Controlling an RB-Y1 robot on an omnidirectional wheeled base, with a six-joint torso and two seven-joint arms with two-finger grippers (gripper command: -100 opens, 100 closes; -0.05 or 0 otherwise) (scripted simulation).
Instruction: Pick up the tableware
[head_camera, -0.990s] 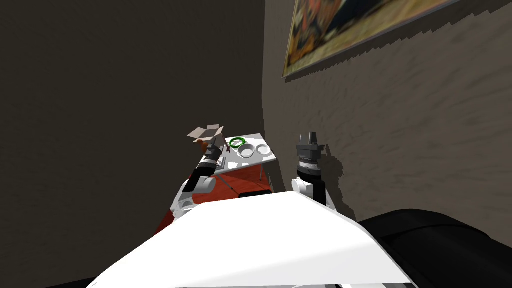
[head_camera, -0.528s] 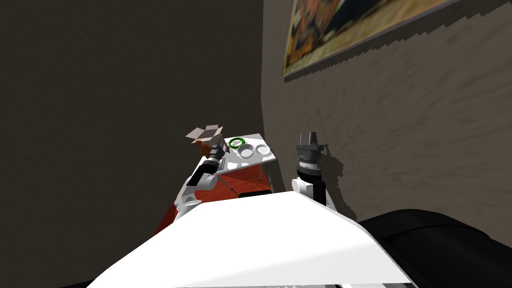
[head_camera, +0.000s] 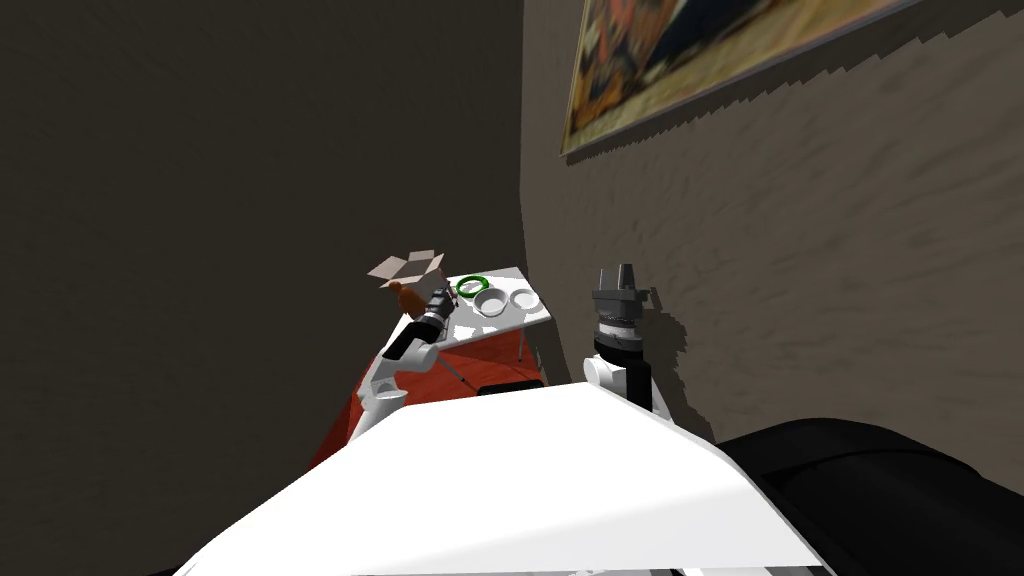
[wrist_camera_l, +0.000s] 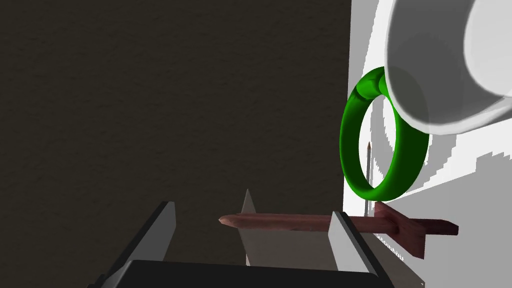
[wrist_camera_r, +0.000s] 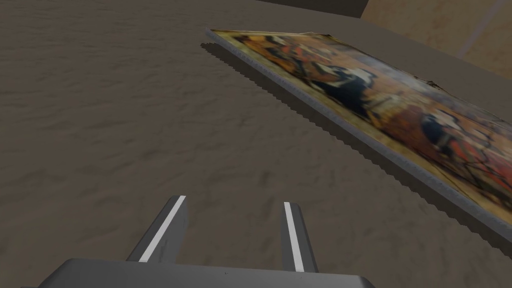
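Observation:
A utensil with a reddish-brown wooden handle (wrist_camera_l: 280, 221) and blade (wrist_camera_l: 280, 247) lies crosswise at the white table's edge (wrist_camera_l: 475, 190). My left gripper (wrist_camera_l: 252, 210) is open, and the blade reaches between its fingers. A cross piece of the handle rests on the table just past one finger (wrist_camera_l: 345, 235). Beyond it lie a green ring (wrist_camera_l: 350, 150) and a white bowl (wrist_camera_l: 425, 65). From the head, the left gripper (head_camera: 440, 300) sits at the table's near left, by the ring (head_camera: 472, 284). My right gripper (head_camera: 617, 272) is raised by the wall, open and empty (wrist_camera_r: 232, 205).
Two white bowls (head_camera: 493, 300) (head_camera: 523, 297) stand on the small white table (head_camera: 510, 318) in the corner. An open cardboard box (head_camera: 407, 267) and a brown bottle-like object (head_camera: 405, 296) are at its left. Red floor (head_camera: 480, 355) shows beneath. A dark object (head_camera: 880, 480) lies lower right.
My left arm has stretched forward and rightward, bringing its gripper closer to the green ring. The brown object by the box has come into sight. The right arm has not moved.

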